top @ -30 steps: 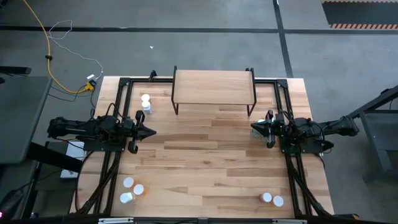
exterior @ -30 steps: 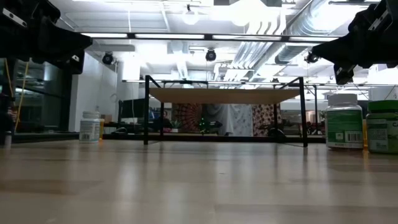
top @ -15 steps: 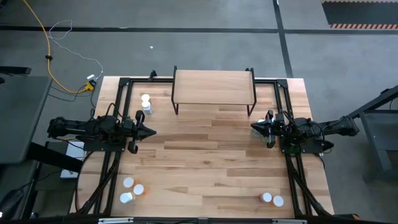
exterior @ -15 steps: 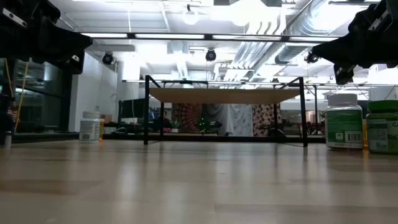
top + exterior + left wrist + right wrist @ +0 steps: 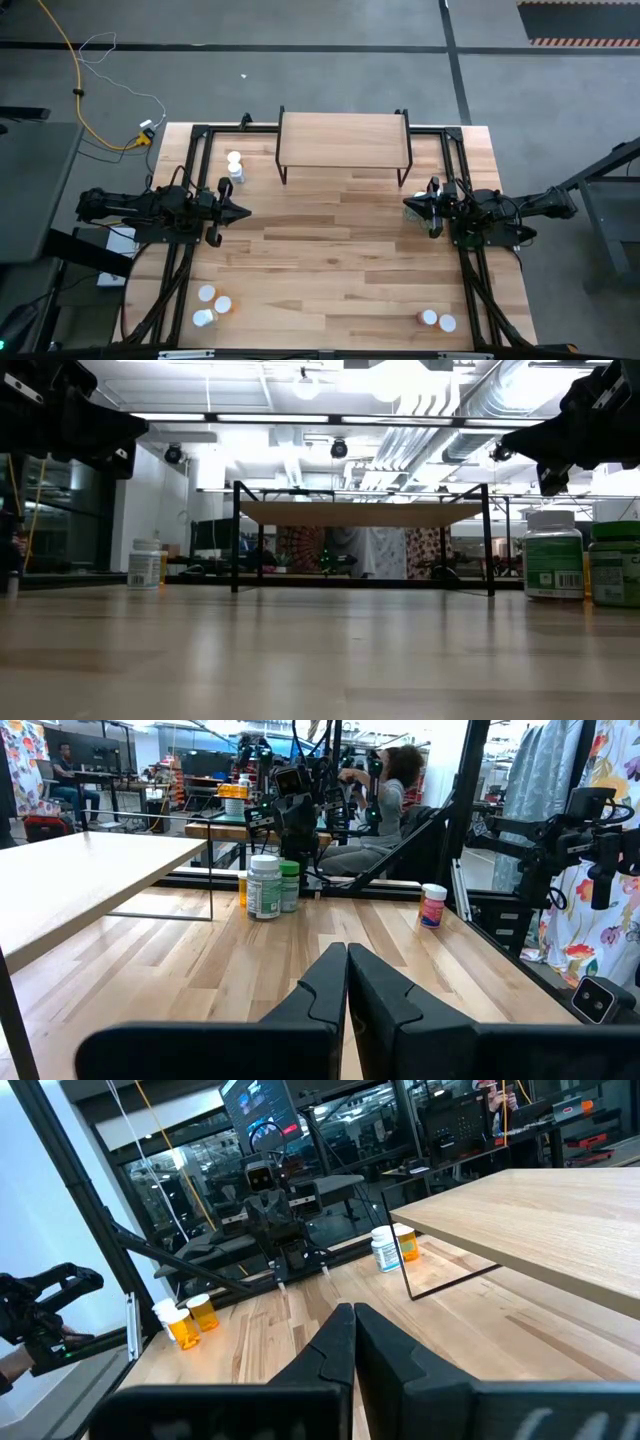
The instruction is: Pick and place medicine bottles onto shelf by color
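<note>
- Medicine bottles, all upright with long axes vertical and caps up, stand in four groups on the counter: two by the far left corner, just beside the shelf's left end; three white-capped ones near the front left edge; two near the front right edge; a group by the right tool, partly hidden from above.
- Right-side group, seen from the left wrist: one white-bodied bottle with a white cap, one green bottle touching it, an orange one behind them, and one pinkish bottle standing apart.
- Shelf: light-wood board on thin black legs, at the far middle of the counter, long axis running left to right; its top carries nothing.
- Left tool: fingers pressed together, holding nothing, raised above the counter at the left side, pointing toward the centre.
- Right tool: fingers pressed together, holding nothing, raised at the right side, pointing toward the centre, just beside the right-side bottles.
</note>
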